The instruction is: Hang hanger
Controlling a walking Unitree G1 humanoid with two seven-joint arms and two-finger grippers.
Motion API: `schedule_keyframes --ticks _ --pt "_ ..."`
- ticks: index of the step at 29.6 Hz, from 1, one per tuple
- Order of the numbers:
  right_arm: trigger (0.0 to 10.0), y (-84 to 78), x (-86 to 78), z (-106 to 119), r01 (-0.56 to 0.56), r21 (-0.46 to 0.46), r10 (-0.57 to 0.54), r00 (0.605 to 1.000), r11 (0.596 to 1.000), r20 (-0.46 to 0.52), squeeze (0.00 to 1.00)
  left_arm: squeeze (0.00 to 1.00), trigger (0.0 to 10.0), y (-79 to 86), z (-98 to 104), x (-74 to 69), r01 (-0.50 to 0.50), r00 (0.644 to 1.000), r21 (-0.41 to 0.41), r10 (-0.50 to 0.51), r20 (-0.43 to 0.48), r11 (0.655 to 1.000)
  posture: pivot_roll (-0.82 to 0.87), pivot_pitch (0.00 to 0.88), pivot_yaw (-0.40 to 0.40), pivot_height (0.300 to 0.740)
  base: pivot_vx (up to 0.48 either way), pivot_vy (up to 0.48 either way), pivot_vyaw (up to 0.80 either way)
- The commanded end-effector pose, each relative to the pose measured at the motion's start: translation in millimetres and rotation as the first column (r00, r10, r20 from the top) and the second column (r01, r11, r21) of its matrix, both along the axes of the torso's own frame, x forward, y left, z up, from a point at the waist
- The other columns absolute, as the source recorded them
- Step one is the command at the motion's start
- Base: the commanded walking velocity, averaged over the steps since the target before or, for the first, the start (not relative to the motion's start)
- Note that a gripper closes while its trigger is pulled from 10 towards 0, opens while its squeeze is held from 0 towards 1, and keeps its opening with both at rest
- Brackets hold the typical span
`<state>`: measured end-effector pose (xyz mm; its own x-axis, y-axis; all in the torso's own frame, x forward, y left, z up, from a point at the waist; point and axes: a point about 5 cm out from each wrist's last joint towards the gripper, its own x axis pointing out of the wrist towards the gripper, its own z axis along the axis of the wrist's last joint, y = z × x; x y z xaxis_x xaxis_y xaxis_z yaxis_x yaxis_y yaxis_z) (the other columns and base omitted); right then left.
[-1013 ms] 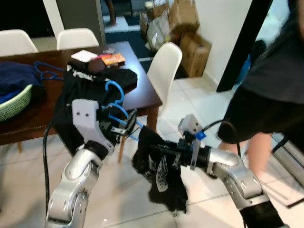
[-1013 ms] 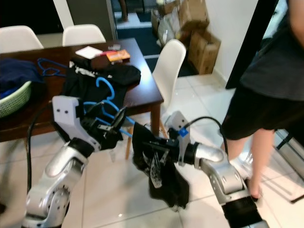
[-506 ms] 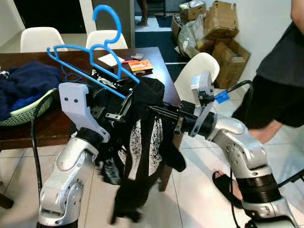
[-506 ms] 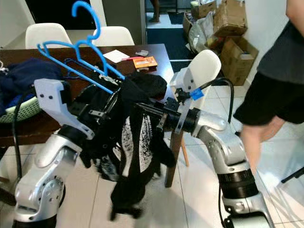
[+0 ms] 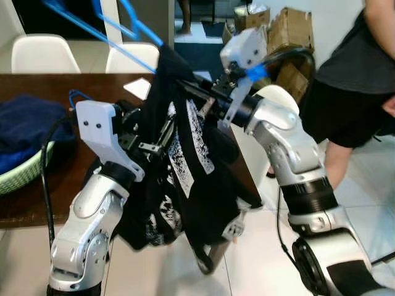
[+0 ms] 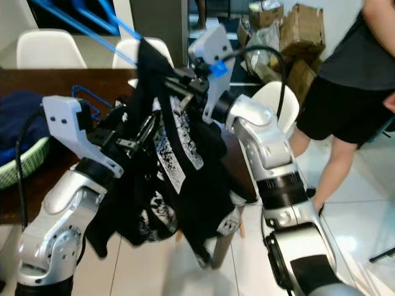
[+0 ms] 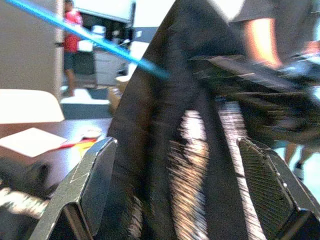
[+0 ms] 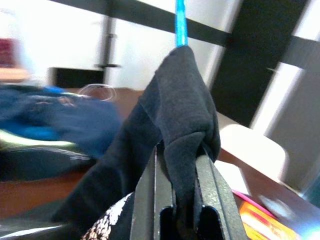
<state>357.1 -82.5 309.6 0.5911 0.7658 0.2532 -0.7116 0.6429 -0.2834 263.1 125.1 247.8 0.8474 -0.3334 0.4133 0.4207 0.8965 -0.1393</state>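
The right gripper (image 8: 176, 200) pinches the limp black printed T-shirt (image 5: 191, 179), draped on a light, stiff blue plastic hanger (image 5: 133, 24) held high; the left gripper's (image 7: 175, 190) fingers gape around cloth. The rigid hanger shoulder looks the safer grip.

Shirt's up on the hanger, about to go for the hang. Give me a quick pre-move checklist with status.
1. Right gripper pinching the black shirt: ok.
2. Shirt draped over the blue hanger: ok on one shoulder; far end cannot tell.
3. Left gripper securing anything: not ok, fingers open around the cloth.
4. Hanger hook free: cannot tell, cut off at the frame edge.
5. Rail located: cannot tell.
6. Person close on the right: not ok.
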Motion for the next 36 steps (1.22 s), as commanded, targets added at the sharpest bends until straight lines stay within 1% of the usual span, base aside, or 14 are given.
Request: schedule_keyframes --ticks 1,8,10,14,17,19,20,22,23,26,28,31,33,36 --pt "10.0 -7.3 0.2 23.5 0.041 0.066 -0.047 0.995 0.997 0.088 0.00 0.00 10.0 -5.4 4.4 -3.0 0.040 0.999 0.000 -0.040 0.017 0.999 0.03 0.037 -0.058 0.740 0.480 0.000 0.00" --pt "10.0 -12.1 2.5 49.8 0.066 0.168 -0.090 0.985 0.984 0.144 0.00 0.00 10.0 -6.5 18.4 -3.7 0.053 0.997 -0.021 -0.052 0.063 0.998 0.03 0.028 -0.061 0.740 0.480 0.000 0.00" --pt "10.0 -15.9 4.5 65.2 0.101 0.256 -0.148 0.974 0.961 0.170 0.00 0.00 10.0 -6.7 25.1 -3.5 0.057 0.995 -0.023 -0.055 0.086 0.998 0.03 0.028 -0.061 0.740 0.480 0.000 0.00" --pt "10.0 -13.0 4.7 71.2 0.085 0.294 -0.139 0.976 0.952 0.165 0.00 0.00 10.0 -6.0 26.1 -3.0 0.053 0.995 -0.020 -0.051 0.088 0.998 0.04 0.033 -0.063 0.740 0.480 0.000 0.00" --pt "10.0 13.2 -7.4 41.2 -0.087 0.115 0.077 0.993 0.989 0.092 0.00 0.00 10.0 -4.6 16.8 -1.0 0.027 0.999 -0.013 -0.027 0.038 1.000 0.04 0.033 -0.065 0.740 0.440 0.000 0.00" --pt "10.0 13.2 -7.4 41.2 -0.087 0.115 0.077 0.993 0.989 0.092 0.00 0.00 10.0 -4.6 16.8 -1.0 0.027 0.999 -0.013 -0.027 0.038 1.000 0.04 0.033 -0.065 0.740 0.360 0.000 0.00" --pt "10.0 19.5 -11.6 26.7 -0.130 0.037 0.128 0.990 0.991 0.057 0.00 0.00 10.0 -2.9 11.4 1.2 0.002 1.000 -0.010 -0.002 0.006 1.000 0.04 0.032 -0.066 0.740 0.000 0.000 0.00" --pt "10.0 23.5 -12.8 3.3 -0.130 -0.046 0.130 0.992 0.990 -0.005 0.00 0.00 10.0 2.5 -0.7 5.2 -0.055 0.997 0.023 0.056 -0.049 0.998 0.03 0.047 -0.063 0.740 0.000 0.000 0.00" --pt "10.0 23.5 -12.8 3.3 -0.130 -0.046 0.130 0.992 0.990 -0.005 0.00 0.00 10.0 2.5 -0.7 5.2 -0.055 0.997 0.023 0.056 -0.049 0.998 0.03 0.047 -0.063 0.740 0.000 0.000 0.00" --pt "10.0 17.8 -7.4 -58.9 -0.020 -0.190 -0.011 0.987 0.982 -0.162 0.00 0.00 10.0 22.7 -32.8 11.4 -0.200 0.959 0.106 0.217 -0.183 0.974 0.03 0.045 -0.058 0.740 0.000 0.000 0.00" --pt "10.0 12.0 -10.0 -81.2 -0.022 -0.251 -0.038 0.972 0.968 -0.232 0.00 0.00 10.0 28.7 -36.7 11.4 -0.228 0.948 0.123 0.249 -0.198 0.966 0.04 0.053 -0.057 0.740 0.000 0.000 0.00" --pt "10.0 6.7 -20.8 -90.2 -0.124 -0.300 0.031 0.955 0.946 -0.295 0.00 0.00 10.0 29.4 -31.9 10.1 -0.212 0.956 0.107 0.229 -0.185 0.971 0.04 0.046 -0.051 0.740 0.000 0.000 0.00" --pt "10.0 6.7 -20.8 -90.2 -0.124 -0.300 0.031 0.955 0.946 -0.295 0.00 0.00 10.0 29.4 -31.9 10.1 -0.212 0.956 0.107 0.229 -0.185 0.971 0.04 0.046 -0.051 0.740 0.000 0.000 0.00" --pt "10.0 -9.4 -22.2 -98.7 -0.137 -0.387 0.007 0.948 0.912 -0.319 0.00 0.00 10.0 18.1 -19.6 1.5 -0.036 0.990 0.131 0.053 -0.128 0.991 0.05 0.039 -0.056 0.740 0.000 0.000 0.00"
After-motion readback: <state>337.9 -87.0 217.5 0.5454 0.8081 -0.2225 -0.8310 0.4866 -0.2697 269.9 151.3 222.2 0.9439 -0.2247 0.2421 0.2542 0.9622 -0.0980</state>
